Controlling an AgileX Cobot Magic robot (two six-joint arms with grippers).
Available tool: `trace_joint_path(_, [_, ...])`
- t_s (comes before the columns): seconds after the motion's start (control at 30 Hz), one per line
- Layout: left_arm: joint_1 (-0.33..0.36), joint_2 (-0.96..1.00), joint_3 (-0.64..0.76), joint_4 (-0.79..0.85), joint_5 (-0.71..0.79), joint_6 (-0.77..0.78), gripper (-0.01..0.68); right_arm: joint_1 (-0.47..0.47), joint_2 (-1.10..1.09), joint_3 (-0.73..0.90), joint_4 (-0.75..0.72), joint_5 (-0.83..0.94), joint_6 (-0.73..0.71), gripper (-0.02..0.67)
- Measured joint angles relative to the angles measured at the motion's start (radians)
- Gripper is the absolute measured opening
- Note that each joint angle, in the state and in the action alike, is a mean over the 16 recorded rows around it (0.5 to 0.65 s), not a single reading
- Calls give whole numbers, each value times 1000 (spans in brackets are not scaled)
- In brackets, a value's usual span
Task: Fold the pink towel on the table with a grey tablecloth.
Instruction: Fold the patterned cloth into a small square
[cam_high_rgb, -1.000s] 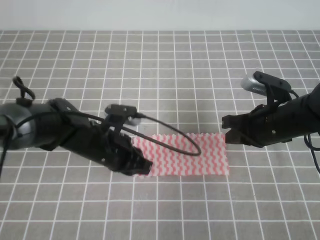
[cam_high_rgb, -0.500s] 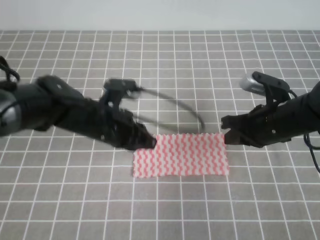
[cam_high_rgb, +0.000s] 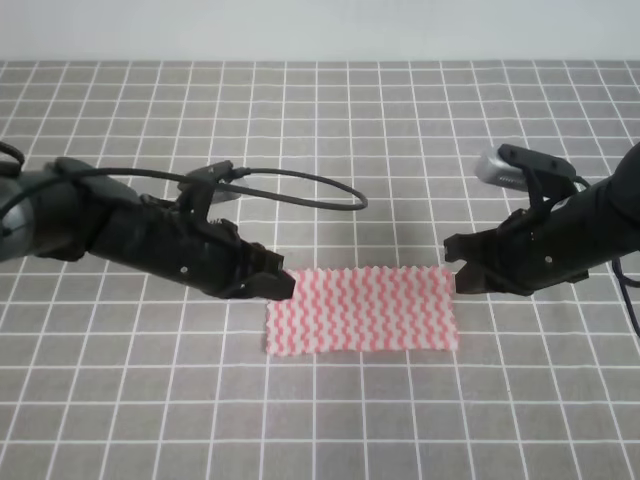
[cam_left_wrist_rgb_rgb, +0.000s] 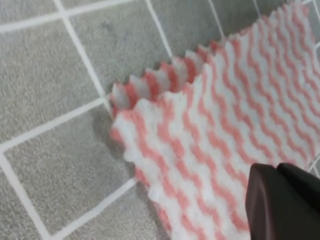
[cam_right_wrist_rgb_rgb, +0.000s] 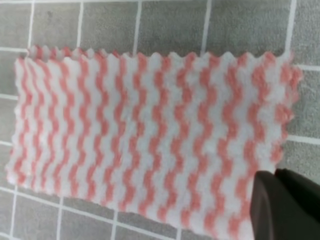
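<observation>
Both my arms reach low, inward. Left gripper (cam_high_rgb: 282, 286) and right gripper (cam_high_rgb: 453, 278): jaw state indeterminate. Pink towel (cam_high_rgb: 362, 310) lies between them, long axis gripper-to-gripper, flat on the grey tablecloth (cam_high_rgb: 330, 150).

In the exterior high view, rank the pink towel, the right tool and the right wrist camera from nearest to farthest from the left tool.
From the left tool:
1. pink towel, just beside it, to the right.
2. right tool, at the towel's far right end.
3. right wrist camera, farther right and higher.

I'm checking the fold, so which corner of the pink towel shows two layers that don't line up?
The pink towel's far-left corner, by the left gripper: the left wrist view shows an under-layer's scalloped edge peeking out.
</observation>
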Motion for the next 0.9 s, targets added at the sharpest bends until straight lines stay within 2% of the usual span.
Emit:
trace_joint_path(0.23, [-1, 42, -1, -2, -6, 5, -3, 0, 8, 0, -27, -3, 20, 13])
trace_joint_path(0.7, [-1, 67, -1, 39, -45, -7, -3, 0, 57, 0, -21, -32, 80, 196])
trace_joint_path(0.9, [-1, 66, -1, 55, -48, -15, -3, 0, 99, -1, -9, -46, 90, 209])
